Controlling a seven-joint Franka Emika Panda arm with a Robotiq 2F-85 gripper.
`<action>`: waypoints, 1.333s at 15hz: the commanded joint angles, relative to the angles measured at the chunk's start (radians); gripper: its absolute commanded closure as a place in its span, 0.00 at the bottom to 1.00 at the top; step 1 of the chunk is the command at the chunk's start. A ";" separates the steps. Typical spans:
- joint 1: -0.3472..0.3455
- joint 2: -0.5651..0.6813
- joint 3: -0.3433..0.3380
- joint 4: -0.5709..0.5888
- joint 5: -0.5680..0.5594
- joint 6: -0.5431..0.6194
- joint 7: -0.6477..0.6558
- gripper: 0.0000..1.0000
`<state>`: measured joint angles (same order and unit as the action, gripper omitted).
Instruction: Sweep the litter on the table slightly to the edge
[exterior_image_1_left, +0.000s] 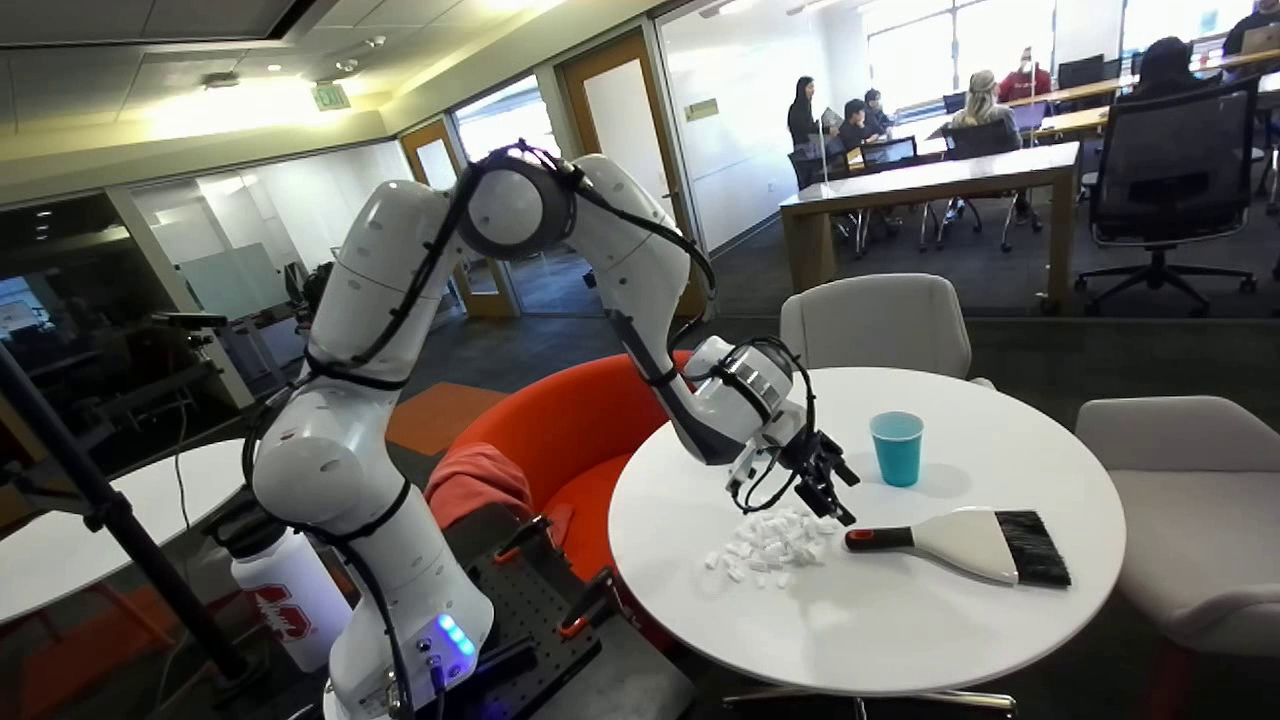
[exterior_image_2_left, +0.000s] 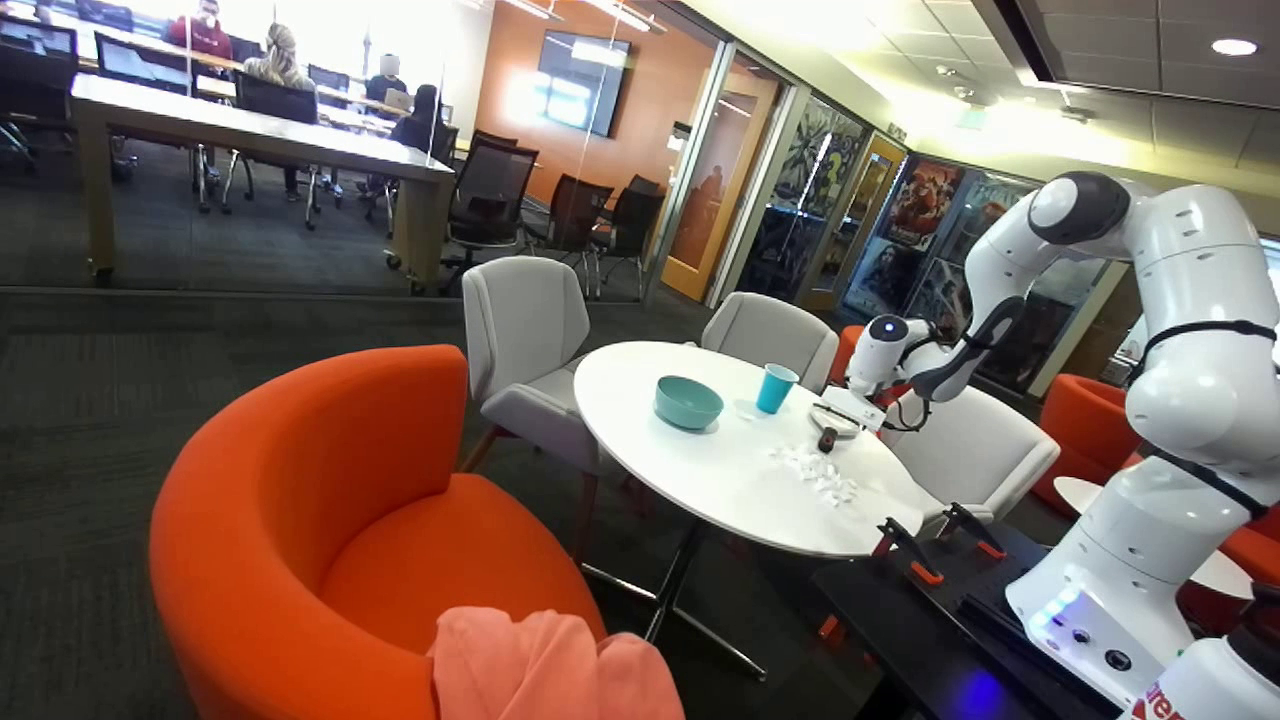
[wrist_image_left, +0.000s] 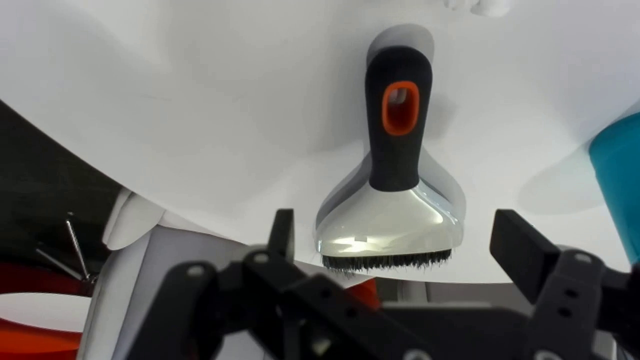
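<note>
A: Glass-walled office, large round table with smooth white top (exterior_image_1_left: 880, 640) in front of the white robot arm (exterior_image_1_left: 370, 290). Layout off the jaws, left to right?

B: In an exterior view: curved orange fabric armchair (exterior_image_1_left: 570, 430) well left of the jaws, outside the table rim. Next the loose litter of small crumpled white bits (exterior_image_1_left: 775, 545): on the tabletop, left of the jaws and lower in frame. Then the black two-finger gripper (exterior_image_1_left: 849, 497), fingers spread wide, nothing held. Right of it, higher in frame, tapered teal cup (exterior_image_1_left: 897, 450). Farthest right, flat brush with black handle, glossy pale body and black bristles (exterior_image_1_left: 965, 543).

A: Next move hangs on?

B: Brush vs jaws, I'd say; sweeping likely needs it in hand first. Wrist view: brush sits within the finger span, long axis crosswise to the closing line, bristles nearest the fingers in frame, handle pointing away, roughly toward the litter. Closing across the slim handle looks workable; in frame the head nearly fills the gap, bad pick.

A: Blind spots?

B: Round teal bowl (exterior_image_2_left: 688, 403) shows left of the jaws in an exterior view, past the cup; wrist view misses it. There the gripper hides most of the brush. Wrist view clips the litter to a few bits at the top edge, cuts the cup at right. Fingertip height over the table: can't tell. Paper or foam bits: can't tell.
</note>
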<state>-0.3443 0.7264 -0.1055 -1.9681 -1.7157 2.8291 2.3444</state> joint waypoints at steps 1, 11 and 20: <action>0.001 0.054 -0.008 0.058 -0.052 -0.014 0.047 0.00; -0.030 0.209 -0.004 0.240 -0.154 -0.007 0.051 0.00; -0.035 0.317 -0.004 0.360 -0.133 -0.014 0.035 0.00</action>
<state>-0.3748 1.0095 -0.1120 -1.6576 -1.8371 2.8267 2.3462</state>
